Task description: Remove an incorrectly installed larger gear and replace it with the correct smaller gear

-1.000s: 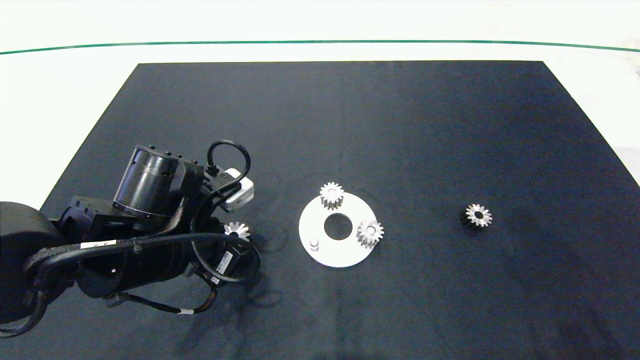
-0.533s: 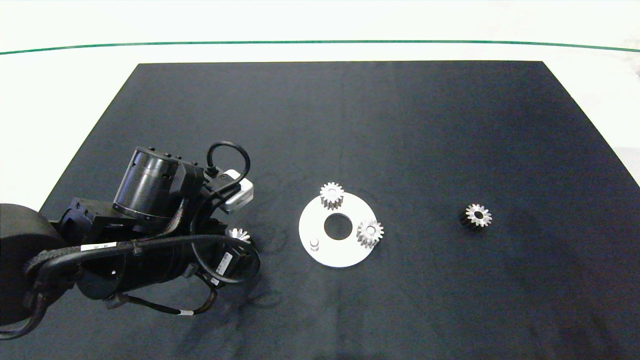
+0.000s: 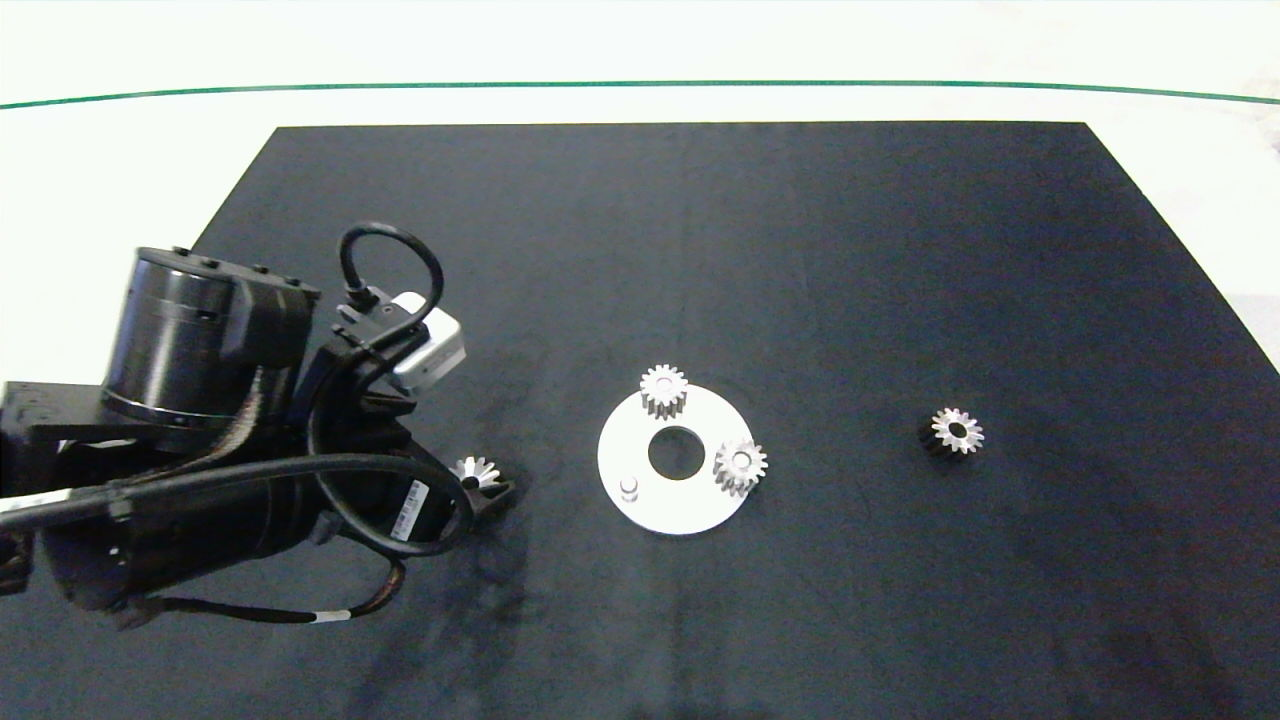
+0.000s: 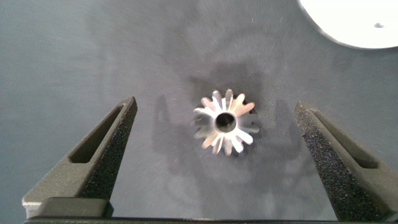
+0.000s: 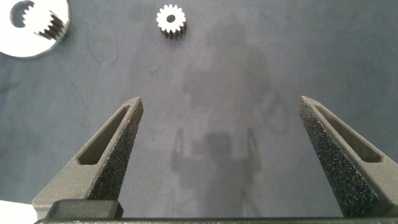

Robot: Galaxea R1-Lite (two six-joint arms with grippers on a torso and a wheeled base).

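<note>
My left gripper (image 4: 217, 155) is spread wide over the big gear (image 4: 224, 121) lying free on the mat (image 3: 800, 250); I'd lift straight up, then send the released right gripper (image 5: 217, 155) for the small gear (image 5: 170, 20).

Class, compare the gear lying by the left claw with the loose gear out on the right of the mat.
The larger gear has slim, pointed, flaring teeth; the smaller gear has short, blunt ones. The larger gear lies between the open left claw's fingers; the smaller gear sits alone. Both are silver, dark-bored, off the white disc.

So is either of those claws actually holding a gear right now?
No. The left gripper is open, its fingers apart on either side of the larger gear lying on the mat. The right gripper is open too, empty.
</note>
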